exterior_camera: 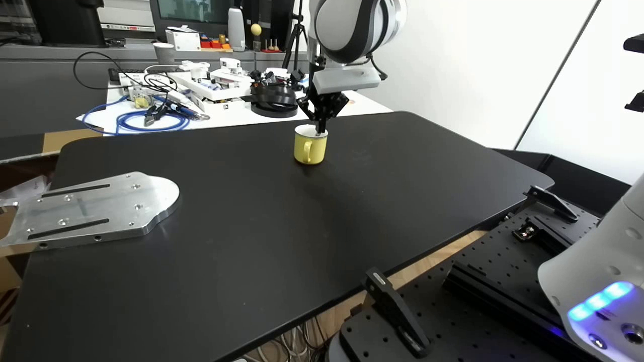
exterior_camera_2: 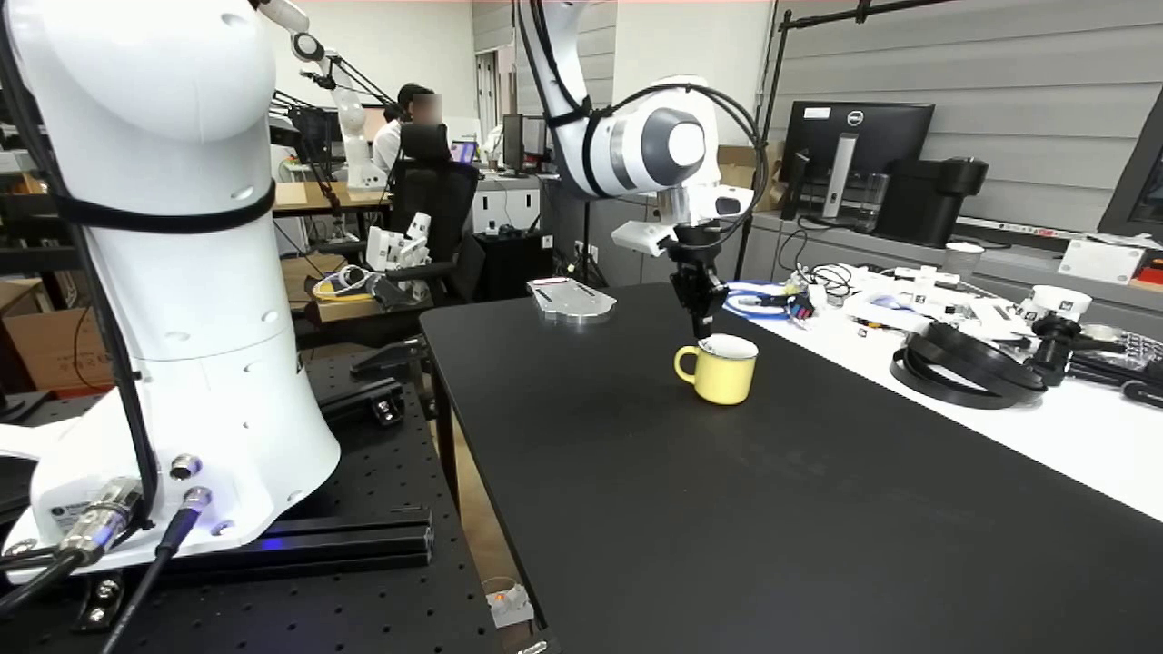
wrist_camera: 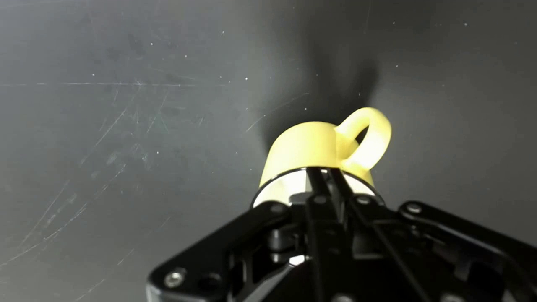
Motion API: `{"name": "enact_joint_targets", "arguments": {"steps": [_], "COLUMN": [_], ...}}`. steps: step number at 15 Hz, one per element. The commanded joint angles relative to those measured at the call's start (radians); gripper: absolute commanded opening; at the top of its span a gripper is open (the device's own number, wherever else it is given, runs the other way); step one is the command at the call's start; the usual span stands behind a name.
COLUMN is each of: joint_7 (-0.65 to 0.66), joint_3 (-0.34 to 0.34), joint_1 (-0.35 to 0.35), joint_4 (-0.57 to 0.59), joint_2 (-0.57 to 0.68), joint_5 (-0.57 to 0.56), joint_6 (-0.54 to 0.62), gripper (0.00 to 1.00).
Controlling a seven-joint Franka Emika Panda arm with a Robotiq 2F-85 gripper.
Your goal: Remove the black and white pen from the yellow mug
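Fingers [wrist_camera: 317, 183] nearly together at yellow mug [wrist_camera: 304, 147], grip unclear; metal plate [exterior_camera: 103, 206] well apart.

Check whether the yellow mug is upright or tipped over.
Upright: in both exterior views the yellow mug stands on its base on the black table, its opening facing up.
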Motion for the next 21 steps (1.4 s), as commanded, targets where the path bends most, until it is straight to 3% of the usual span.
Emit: {"name": "enact_joint_targets", "arguments": {"steps": [1, 15, 21], "joint_7": [-0.035, -0.126, -0.153], "joint_3": [0.047, 0.144, 0.147], "joint_1": [-0.070, -0.274, -0.323], "joint_4": [0.042, 0.174, 0.218], "joint_2": [-0.032, -0.144, -0.163], "joint_5": [0.050, 0.178, 0.200], "joint_6": [-0.078, -0.284, -0.338], "gripper": [0.01, 0.01, 0.01]}}
